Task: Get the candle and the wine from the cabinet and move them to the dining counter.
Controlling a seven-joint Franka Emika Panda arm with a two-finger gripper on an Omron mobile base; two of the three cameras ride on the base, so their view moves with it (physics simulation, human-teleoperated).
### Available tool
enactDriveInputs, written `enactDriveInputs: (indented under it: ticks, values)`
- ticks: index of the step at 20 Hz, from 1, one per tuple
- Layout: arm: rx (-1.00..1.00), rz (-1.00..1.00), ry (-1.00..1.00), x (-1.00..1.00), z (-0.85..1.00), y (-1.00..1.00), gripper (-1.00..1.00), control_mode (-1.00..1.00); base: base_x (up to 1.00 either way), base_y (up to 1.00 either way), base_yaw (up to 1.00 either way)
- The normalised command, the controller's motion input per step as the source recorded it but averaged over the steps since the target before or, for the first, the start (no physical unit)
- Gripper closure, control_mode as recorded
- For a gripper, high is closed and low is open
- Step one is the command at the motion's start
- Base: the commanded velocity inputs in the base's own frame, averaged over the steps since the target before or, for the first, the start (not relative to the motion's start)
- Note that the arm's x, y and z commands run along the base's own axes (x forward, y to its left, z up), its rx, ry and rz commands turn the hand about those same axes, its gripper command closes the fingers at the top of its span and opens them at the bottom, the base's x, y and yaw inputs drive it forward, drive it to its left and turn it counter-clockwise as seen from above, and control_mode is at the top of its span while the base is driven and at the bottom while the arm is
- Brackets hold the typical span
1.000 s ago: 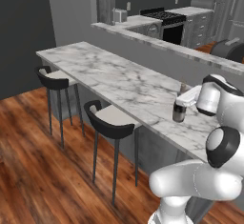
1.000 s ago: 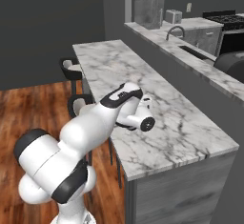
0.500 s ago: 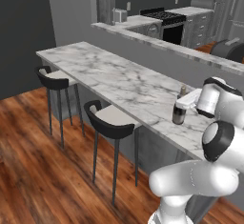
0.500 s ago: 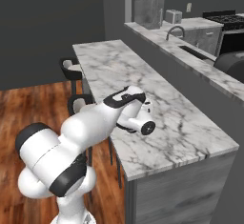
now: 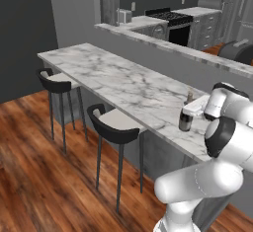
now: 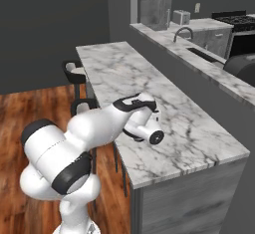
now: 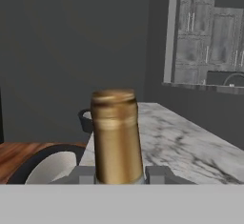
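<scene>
The wine (image 5: 186,119), a dark bottle with a gold-foil neck (image 7: 116,137), stands upright near the right end of the dining counter (image 5: 113,80), a long white marble slab with grey veins. Its base is at the marble surface; I cannot tell whether it touches. My gripper (image 5: 189,108) is shut on the bottle just below the neck. In the hand view the gold neck rises between my two fingertips (image 7: 86,174). The arm curves over the counter's near edge (image 6: 127,111). Grey wall cabinet doors with pale handles (image 7: 190,42) show far off. The candle is out of view.
Two black bar stools (image 5: 60,80) (image 5: 118,125) stand on the wooden floor along the counter's near side. Behind the counter runs a raised marble ledge (image 5: 163,43) with a sink tap (image 6: 183,31). A stove (image 5: 168,19) stands further back.
The wine bottle, held in my gripper, has sunk a little toward the marble counter. The stools and counter are unmoved.
</scene>
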Motion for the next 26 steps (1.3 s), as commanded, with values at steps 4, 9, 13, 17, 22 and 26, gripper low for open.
enactDriveInputs:
  ticks: [4, 9, 13, 17, 22, 26]
  values:
    - [0.00, 0.00, 0.00, 0.03, -0.21, -0.03, 1.00, -1.00, 0.00, 0.00, 0.00]
    - [0.00, 0.00, 0.00, 0.05, -0.21, 0.00, 1.00, -1.00, 0.00, 0.00, 0.00]
    - [0.00, 0.00, 0.00, 0.04, -0.22, -0.01, 1.00, -1.00, 0.00, 0.00, 0.00]
    - [0.00, 0.00, 0.01, 0.03, -0.20, -0.02, 1.00, -1.00, 0.00, 0.00, 0.00]
    - [0.00, 0.00, 0.00, 0.00, -0.14, -0.02, -1.00, -1.00, 0.00, 0.00, 0.00]
    - [0.00, 0.00, 0.00, -0.01, -0.01, 0.00, -1.00, -1.00, 0.00, 0.00, 0.00]
